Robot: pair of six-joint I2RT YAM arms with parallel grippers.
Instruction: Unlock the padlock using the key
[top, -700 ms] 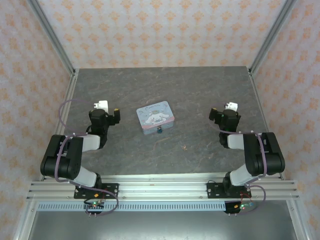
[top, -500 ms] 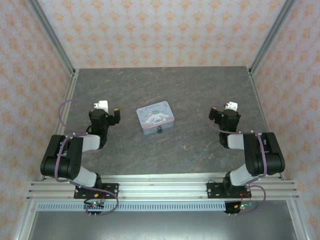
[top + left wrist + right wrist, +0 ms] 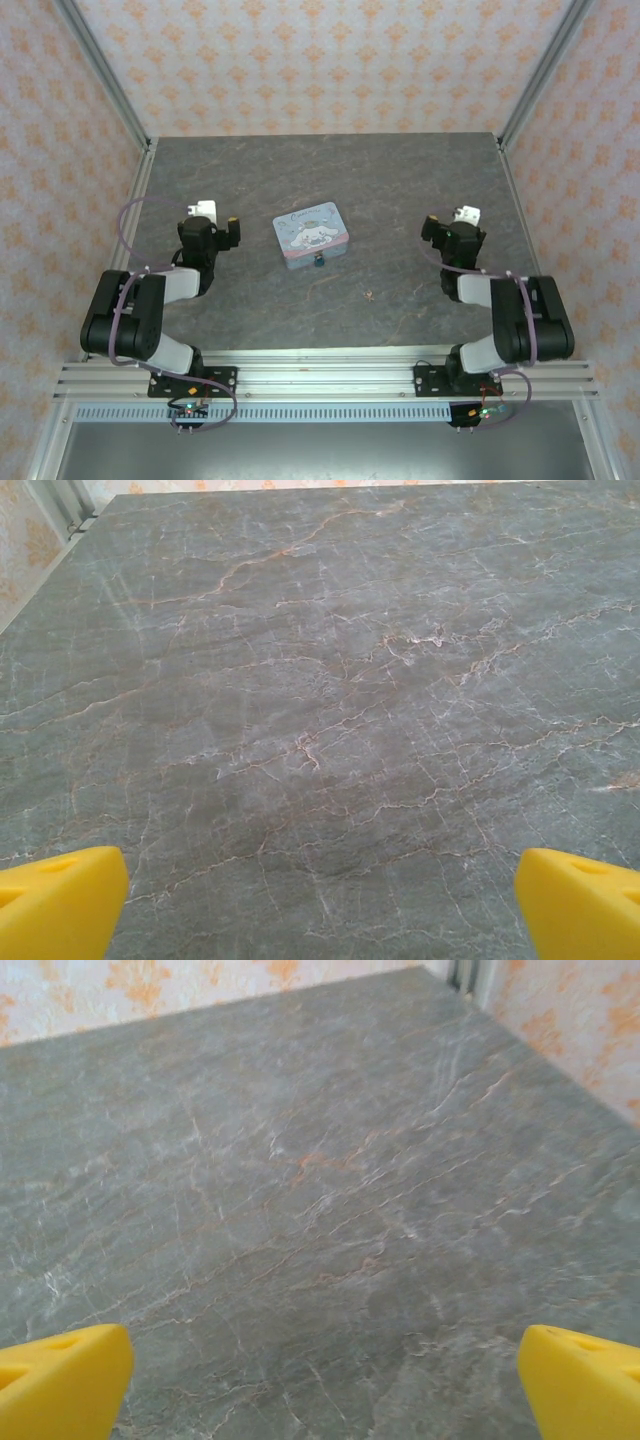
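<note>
Item: padlock (image 3: 319, 262), small and dark teal, lying against the near edge of the cartoon-printed tin (image 3: 311, 235), mid-table between the two arms. We cannot tell whether it is hooked to the tin's clasp. Item: key (image 3: 369, 294), a brownish speck on the bare table (image 3: 400, 180), apart from the padlock, closer to the bases and toward the right arm's side. Its long axis is too small for us to read. Item: left gripper (image 3: 320, 910), released, yellow fingers (image 3: 60, 900) spread wide, nothing between them. Item: right gripper (image 3: 320, 1390), likewise released and empty. The relation we judge decisive: the key lies to the left of the right gripper and closer to the bases, while that gripper faces the far wall. We therefore reckon the right arm the nearer one, needing to turn back and inward. The padlock sits about midway between the arms. The overhead view gives us the places of padlock, key and tin. The wrist views give the finger spread over bare marbled tabletop, which is hard to read from overhead.
</note>
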